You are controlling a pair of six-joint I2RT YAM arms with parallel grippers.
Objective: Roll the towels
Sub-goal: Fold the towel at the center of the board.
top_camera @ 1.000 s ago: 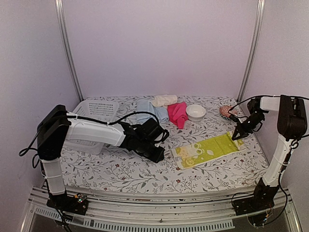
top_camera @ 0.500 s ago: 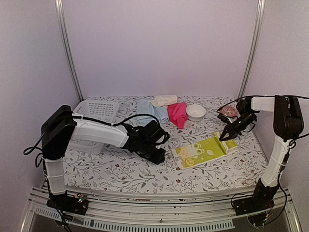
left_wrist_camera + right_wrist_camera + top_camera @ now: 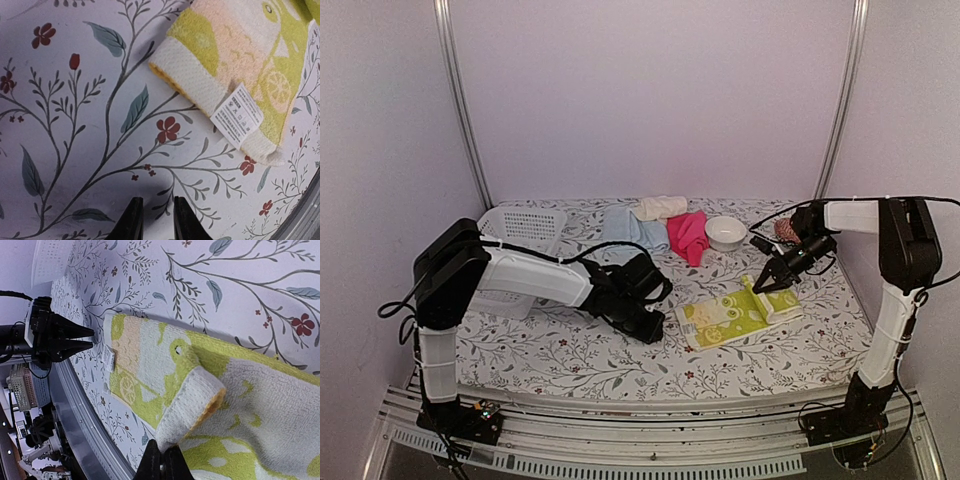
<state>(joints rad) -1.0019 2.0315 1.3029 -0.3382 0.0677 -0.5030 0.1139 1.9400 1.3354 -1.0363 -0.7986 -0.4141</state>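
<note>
1. Pale lilac walls enclose a tabletop (image 3: 560, 360) under a floral-print covering.
2. Right pincer (image 3: 761, 287): clenched on one end of the yellow-green towel (image 3: 730, 315). That end is lifted and folded back over the rest of the cloth. In the right wrist view the doubled-over flap runs straight into the closed fingers (image 3: 150, 460).
3. From the right pincer, the remainder of the towel lies flat on the tabletop and stretches toward the left pincer (image 3: 650, 328).
4. Left pincer: released, its fingertips narrowly parted with nothing between them. It sits low over bare covering. The towel's free end, with a white label (image 3: 236, 116), lies just ahead of the fingertips and apart from them.
5. Beyond both pincers, toward the back wall, three towels lie bunched together:
   - the light blue towel (image 3: 625, 228);
   - the cream towel (image 3: 660, 207), resting against the blue one;
   - the hot pink towel (image 3: 688, 236).
6. A white bowl (image 3: 725, 232) stands just beside the pink towel.
7. A white basket (image 3: 525, 225) stands behind the left arm.
</note>
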